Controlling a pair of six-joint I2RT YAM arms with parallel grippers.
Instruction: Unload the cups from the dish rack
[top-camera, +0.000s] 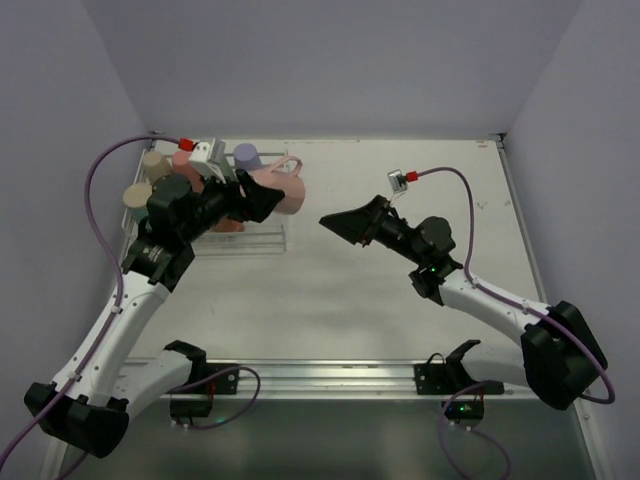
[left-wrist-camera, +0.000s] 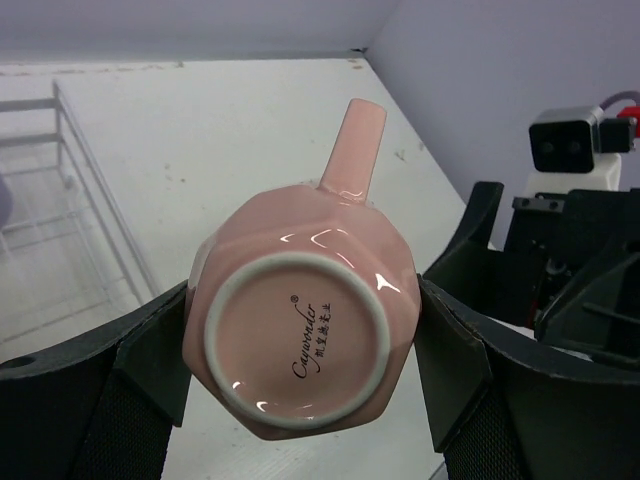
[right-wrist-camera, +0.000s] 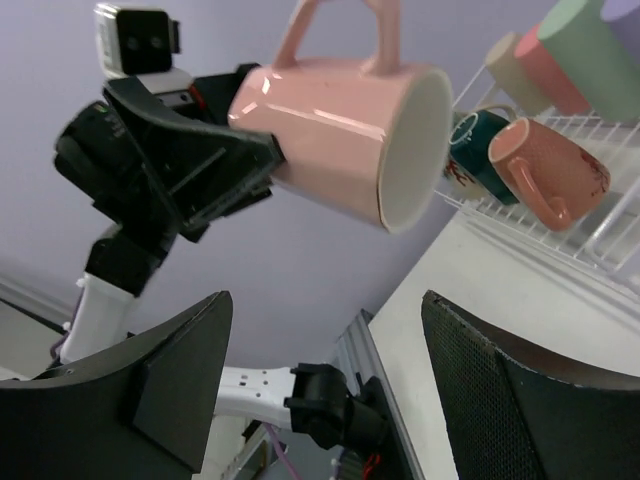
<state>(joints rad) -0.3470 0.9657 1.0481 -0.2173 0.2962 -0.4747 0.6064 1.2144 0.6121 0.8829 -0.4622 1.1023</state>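
Observation:
My left gripper (top-camera: 262, 195) is shut on a pink mug (top-camera: 285, 192) and holds it on its side in the air, just right of the dish rack (top-camera: 262, 238). In the left wrist view the mug's base (left-wrist-camera: 300, 335) sits between both pads, handle pointing away. My right gripper (top-camera: 335, 222) is open and empty, facing the mug's mouth (right-wrist-camera: 330, 140) from a short gap away. Cups still in the rack include a lilac one (top-camera: 247, 157), a beige one (top-camera: 153, 163), a salmon mug (right-wrist-camera: 550, 170), a dark green mug (right-wrist-camera: 480, 145) and a mint green tumbler (right-wrist-camera: 590, 50).
The rack stands at the table's far left, close to the left wall. White table surface (top-camera: 400, 290) lies between and in front of the two arms. A metal rail (top-camera: 320, 375) runs along the near edge.

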